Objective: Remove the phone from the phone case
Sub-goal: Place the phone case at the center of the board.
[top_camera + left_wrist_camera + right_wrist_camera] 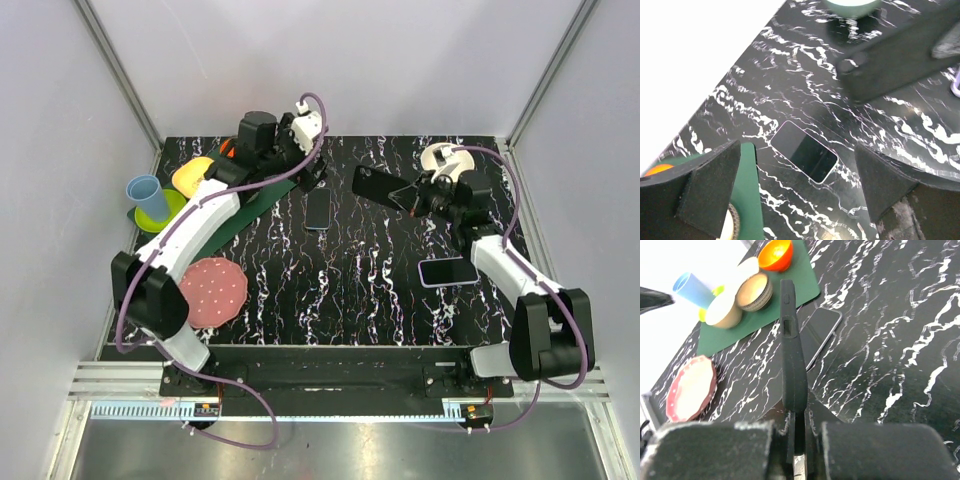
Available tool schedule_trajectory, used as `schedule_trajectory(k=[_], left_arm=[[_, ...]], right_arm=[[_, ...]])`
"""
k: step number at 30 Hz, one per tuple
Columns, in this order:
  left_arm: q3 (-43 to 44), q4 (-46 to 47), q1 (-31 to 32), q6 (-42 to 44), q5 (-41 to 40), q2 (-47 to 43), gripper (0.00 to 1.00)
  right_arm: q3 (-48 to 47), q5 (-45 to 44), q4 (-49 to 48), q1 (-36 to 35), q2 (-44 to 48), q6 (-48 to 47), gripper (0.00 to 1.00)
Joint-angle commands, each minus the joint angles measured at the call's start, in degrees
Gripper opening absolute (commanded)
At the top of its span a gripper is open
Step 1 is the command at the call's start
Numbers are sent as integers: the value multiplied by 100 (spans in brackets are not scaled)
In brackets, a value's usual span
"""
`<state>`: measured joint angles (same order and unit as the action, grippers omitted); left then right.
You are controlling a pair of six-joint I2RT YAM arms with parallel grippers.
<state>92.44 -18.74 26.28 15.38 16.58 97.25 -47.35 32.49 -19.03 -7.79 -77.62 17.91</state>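
- right pincer (799, 432) is pressed together on the phone case (792, 355), pinched by its near end
- the case is held edge-on in the right wrist view and is lifted clear of the counter (350, 290)
- in the top view the case is seen in the air just left of the right pincer, over the back middle of the counter
- phone (318, 208) is laid flat on the counter, dark face up, left of the case and apart from it
- left pincer (310, 180) is spread wide and hangs above the phone
- in the left wrist view the phone is framed between the two fingers (715, 185), touched by neither
- a second phone (447, 271) with a pale edge is laid flat beside the right forearm
- green mat (265, 200) at the back left carries an orange bowl (776, 253)
- blue cup (147, 192) is set at the left edge, pink plate (213, 290) nearer the left arm's base
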Motion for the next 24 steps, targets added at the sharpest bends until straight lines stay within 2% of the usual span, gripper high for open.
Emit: schedule_trajectory(k=[1,4,9,15,24], left_arm=[[-350,-682,79,2187,1821,-732,99],[-534,-1157,193,2724,2121,-1005,99],[-719,-2061,562,3374,2271,-1068,99],[-842,-2186,852,3323,2095,-902,99],[-596,-2186,975,3042,2016,-620,86]], right_arm=[[-485,932,468,-301,-208,-585,0],[-556,1319,768,-732,-235,-1061,0],[-547,1576,795,-1110,-227,-1176,0],[-512,1875,936,-1260,-122,-1378,0],[-477,1954,1050,-1357,10,-1554,0]])
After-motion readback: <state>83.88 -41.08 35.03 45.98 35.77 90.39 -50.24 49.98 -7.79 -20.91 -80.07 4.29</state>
